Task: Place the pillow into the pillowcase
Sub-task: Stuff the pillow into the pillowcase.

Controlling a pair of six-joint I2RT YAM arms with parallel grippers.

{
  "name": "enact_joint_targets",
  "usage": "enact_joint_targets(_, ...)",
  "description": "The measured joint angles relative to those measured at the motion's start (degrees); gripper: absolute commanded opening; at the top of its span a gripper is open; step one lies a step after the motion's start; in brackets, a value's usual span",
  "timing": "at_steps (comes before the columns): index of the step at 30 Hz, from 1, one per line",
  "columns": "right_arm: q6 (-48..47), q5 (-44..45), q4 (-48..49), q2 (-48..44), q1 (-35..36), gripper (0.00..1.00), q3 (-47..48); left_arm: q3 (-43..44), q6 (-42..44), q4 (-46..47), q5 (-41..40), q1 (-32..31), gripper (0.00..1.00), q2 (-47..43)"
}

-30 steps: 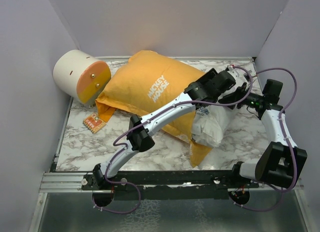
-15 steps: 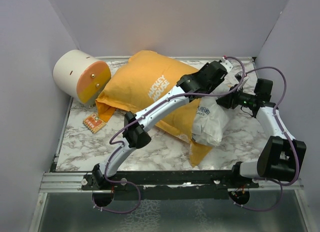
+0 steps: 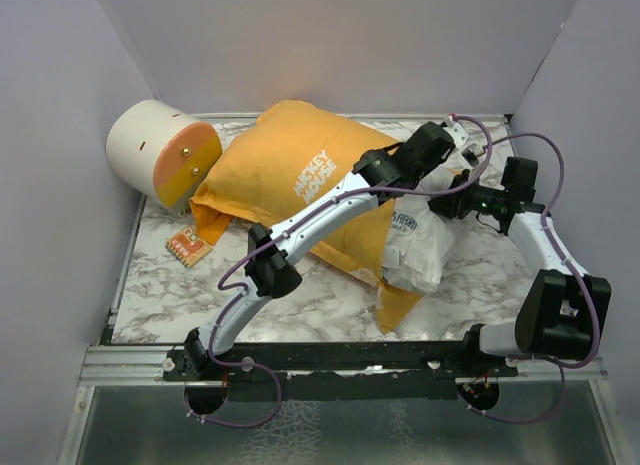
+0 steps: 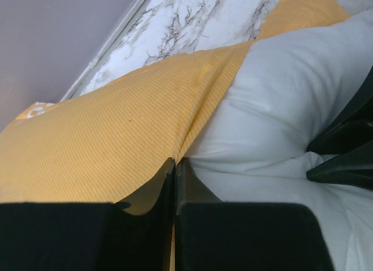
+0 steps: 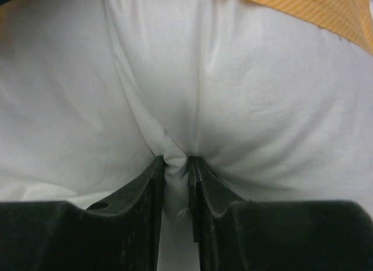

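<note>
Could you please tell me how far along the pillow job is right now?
Done: most of the pillow sits inside the pillowcase; one white end sticks out on the right. In hand: the left end effector pinches the case's open edge, the right end effector pinches a fold of the exposed pillow. Left: working that end inside.

soft matt white cloth pillow [image 5: 262, 96], finely ribbed orange cloth pillowcase [image 4: 105, 137], smooth marbled tabletop [image 3: 160, 285]

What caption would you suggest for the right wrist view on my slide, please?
Right gripper shut on a pinched fold of the white pillow, the orange pillowcase edge at upper right.
</note>
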Motion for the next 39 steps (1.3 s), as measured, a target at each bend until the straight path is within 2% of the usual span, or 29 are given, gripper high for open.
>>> enact_joint_targets(3,0.1,-0.4,0.1,0.0,0.0,0.25,0.0,0.0,0.3,0.0,1.6,-0.1,0.0,0.0)
enact_joint_targets(7,3.1,-4.2,4.3,-0.7,-0.2,0.25,-2.2,-0.5,-0.9,0.1,8.1,0.3,0.0,-0.9)
enact_joint_targets(12,12.7,-8.4,15.1,-1.8,-0.3,0.25,-7.8,-7.9,-5.3,3.1,19.6,1.3,0.0,-7.1)
enact_joint_targets(15,18.9,-11.2,21.2,1.4,-0.3,0.25,-7.8,-13.0,-8.3,6.7,24.9,1.2,0.0,-10.6)
enact_joint_targets(19,26.9,-14.3,30.9,7.9,-0.3,0.27,-8.7,-25.4,-13.6,17.2,29.9,0.9,0.0,-15.9)
enact_joint_targets(22,29.2,-17.2,34.3,11.7,-0.3,0.32,-9.9,-41.8,-18.6,30.4,32.7,0.8,0.0,-21.6)
enact_joint_targets(25,25.2,-19.2,30.4,10.9,-0.3,0.44,-9.4,-58.3,-24.1,44.7,33.9,1.1,0.0,-27.0)
enact_joint_targets(30,7.2,-19.0,8.5,3.1,-2.6,0.55,-1.4,-75.6,-33.0,66.2,36.3,3.9,0.0,-31.1)
enact_joint_targets(34,-15.1,-20.2,-13.9,-0.1,-14.9,0.68,13.6,-82.3,-38.0,75.9,38.9,5.6,0.0,-31.8)
enact_joint_targets(36,-25.8,-20.0,-23.5,0.8,-21.9,0.8,21.5,-84.0,-39.5,78.6,40.0,5.6,0.0,-31.8)
enact_joint_targets(39,-36.5,-18.6,-33.6,4.3,-25.4,0.99,28.2,-85.2,-41.2,81.5,41.3,5.6,0.0,-31.8)
